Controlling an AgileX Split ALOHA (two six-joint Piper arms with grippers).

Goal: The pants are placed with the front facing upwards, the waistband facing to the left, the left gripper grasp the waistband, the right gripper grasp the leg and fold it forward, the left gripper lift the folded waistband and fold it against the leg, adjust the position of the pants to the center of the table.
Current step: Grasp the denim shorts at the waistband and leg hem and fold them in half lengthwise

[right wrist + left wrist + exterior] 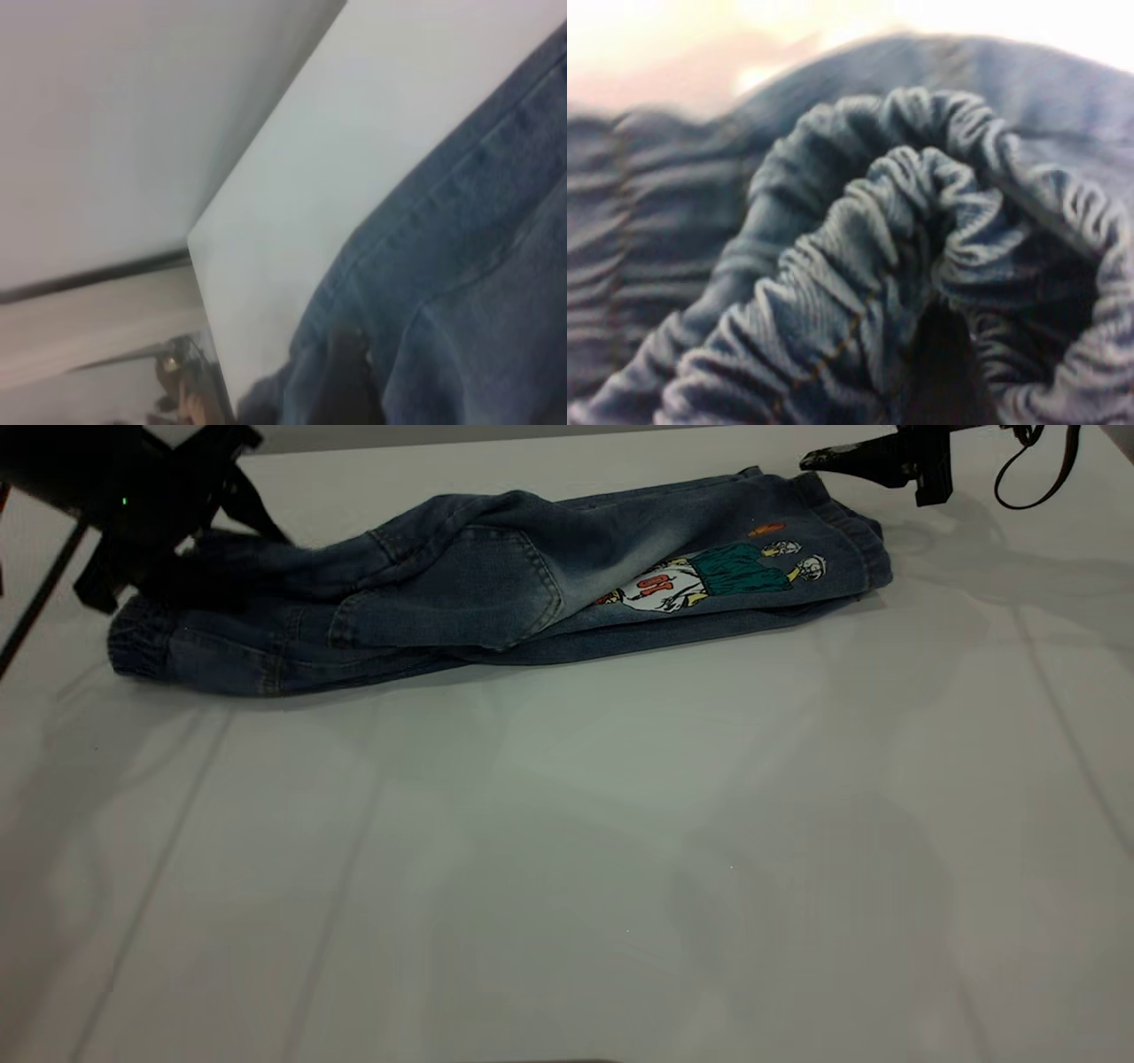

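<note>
Pants [496, 593] are lying folded lengthwise at far side of counter [567, 850], L gripper [190, 558] jaws part open at waistband [859, 292] at left end, R gripper [824, 460] hovering near right end, jaws' state can't be told.

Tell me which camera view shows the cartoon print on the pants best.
The exterior view: the cartoon print lies mostly visible on the folded pants near the right end. Both wrist views show only blue denim, no print.
</note>
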